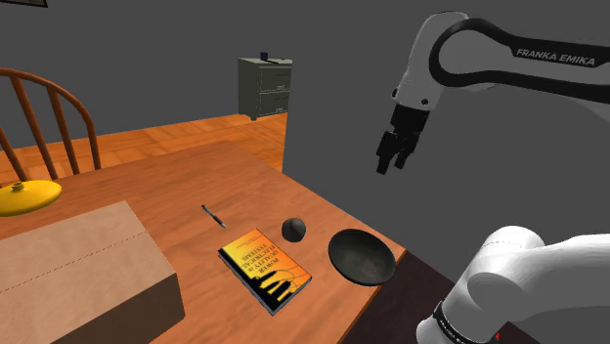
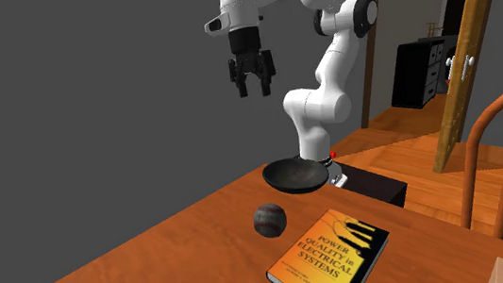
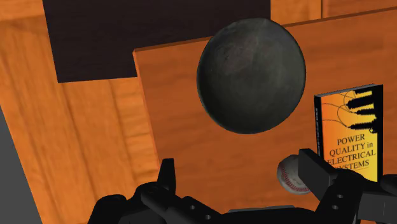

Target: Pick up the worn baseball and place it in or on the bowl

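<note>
The worn baseball (image 1: pixel 293 230) looks dark and scuffed and lies on the wooden table (image 1: pixel 186 181), between a dark round bowl (image 1: pixel 362 256) and an orange book (image 1: pixel 264 269). The ball (image 2: pixel 269 219) and the bowl (image 2: pixel 295 174) also appear in the second exterior view, a short gap apart. My gripper (image 1: pixel 396 156) hangs high above the table's edge near the bowl, open and holding nothing (image 2: pixel 254 83). In the wrist view the fingers (image 3: pixel 167 178) stand wide apart; the bowl (image 3: pixel 251 76) lies below them, and the ball (image 3: pixel 291 177) peeks out beside one fingertip.
An orange book (image 2: pixel 329 254) lies flat by the ball. A pen (image 1: pixel 213 216), a cardboard box (image 1: pixel 78 274) and a yellow lid-like object (image 1: pixel 24 196) share the table. A wooden chair (image 1: pixel 44 112) stands behind it, and a dark stand (image 2: pixel 372 186) beside the bowl's corner.
</note>
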Robot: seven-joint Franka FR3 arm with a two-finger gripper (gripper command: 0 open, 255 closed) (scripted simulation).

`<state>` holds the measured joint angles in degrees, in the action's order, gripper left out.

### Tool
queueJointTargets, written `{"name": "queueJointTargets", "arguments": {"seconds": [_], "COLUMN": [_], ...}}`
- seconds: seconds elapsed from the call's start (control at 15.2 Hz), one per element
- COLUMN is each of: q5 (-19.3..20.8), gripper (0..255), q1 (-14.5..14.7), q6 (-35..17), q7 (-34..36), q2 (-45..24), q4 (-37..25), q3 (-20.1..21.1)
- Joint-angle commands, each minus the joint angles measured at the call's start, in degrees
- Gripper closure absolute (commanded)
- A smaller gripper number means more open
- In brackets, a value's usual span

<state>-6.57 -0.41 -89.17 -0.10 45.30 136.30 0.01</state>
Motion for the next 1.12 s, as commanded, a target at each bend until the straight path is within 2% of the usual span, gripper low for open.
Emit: {"name": "queueJointTargets", "arguments": {"seconds": [0.0,0.53,1.06], "q5": [0.0,-4.8,-6.6], "gripper": [0,0,0], "q1": [0.0,1.7,2.2], "q6": [0.0,-16.5,-33.5], "q7": [0.0,8.5,17.4], "q2": [0.0,-5.9,-18.3], "q4": [0.0,6.6,7.3], "q3": [0.0,8.4,17.0]}}
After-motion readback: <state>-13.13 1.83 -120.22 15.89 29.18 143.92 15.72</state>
